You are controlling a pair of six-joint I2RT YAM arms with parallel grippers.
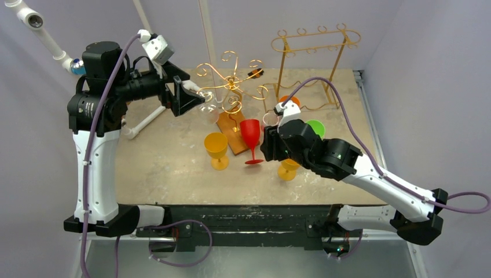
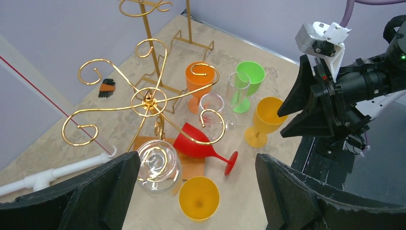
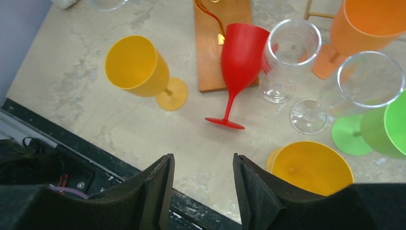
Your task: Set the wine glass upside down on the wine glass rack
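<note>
We see the right tool [image 3: 203, 191] part open and empty, near the red glass [image 3: 239, 57] by the wooden base [image 3: 206, 62] on the surface [image 3: 72, 110], and the left tool [image 1: 188, 91] wide and empty beside a clear glass [image 1: 207, 110] under a rack [image 1: 232, 80] curl, whether hanging we cannot tell.

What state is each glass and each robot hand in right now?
Left gripper: open, empty.
Right gripper: open, empty.
Clear glass by left gripper: seems to hang upside down from the gold rack.
Red glass: lying on its side.
Yellow glasses: both upright.
Orange glass: upright.
Green glass: upright.
Other two clear glasses: upright.
</note>
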